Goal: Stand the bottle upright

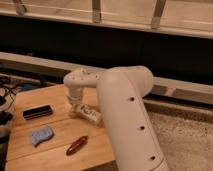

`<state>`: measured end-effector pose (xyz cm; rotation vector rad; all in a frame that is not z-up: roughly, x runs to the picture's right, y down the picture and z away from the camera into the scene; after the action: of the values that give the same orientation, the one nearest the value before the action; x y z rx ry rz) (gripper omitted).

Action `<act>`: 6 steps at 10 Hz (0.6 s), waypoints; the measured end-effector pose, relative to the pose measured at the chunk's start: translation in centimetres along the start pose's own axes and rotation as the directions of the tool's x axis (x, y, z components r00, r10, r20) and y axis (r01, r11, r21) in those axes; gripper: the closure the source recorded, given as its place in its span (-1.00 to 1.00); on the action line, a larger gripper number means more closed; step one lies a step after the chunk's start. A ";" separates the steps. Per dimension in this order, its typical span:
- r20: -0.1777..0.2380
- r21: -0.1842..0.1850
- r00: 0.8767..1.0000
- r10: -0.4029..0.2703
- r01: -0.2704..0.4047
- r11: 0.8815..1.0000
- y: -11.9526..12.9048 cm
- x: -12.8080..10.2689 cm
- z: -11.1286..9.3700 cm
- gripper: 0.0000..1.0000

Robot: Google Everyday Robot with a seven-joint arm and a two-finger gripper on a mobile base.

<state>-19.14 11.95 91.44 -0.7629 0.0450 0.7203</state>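
The bottle is small and whitish, with a label bearing dark marks. It lies on its side on the wooden table, just left of my big white arm. My gripper hangs from the arm's wrist right over the bottle's left end, close to or touching it. The arm's bulk does not hide the bottle's right end.
A black rectangular bar lies at the table's left. A light blue sponge-like object lies near the front left. A dark red glossy elongated thing lies near the front edge. Cables run off the left side.
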 end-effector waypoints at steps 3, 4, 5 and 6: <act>-0.009 0.001 1.000 0.005 -0.005 1.000 -0.4 0.5 -0.2 0.12; -0.011 0.002 1.000 0.011 -0.011 1.000 -0.6 0.7 -0.2 0.30; -0.012 0.002 1.000 0.012 -0.012 1.000 -0.7 0.8 -0.2 0.36; -0.014 -0.003 1.000 0.018 -0.018 1.000 -0.7 0.9 0.0 0.36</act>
<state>-18.02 12.12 91.55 -0.7713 0.0640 0.7321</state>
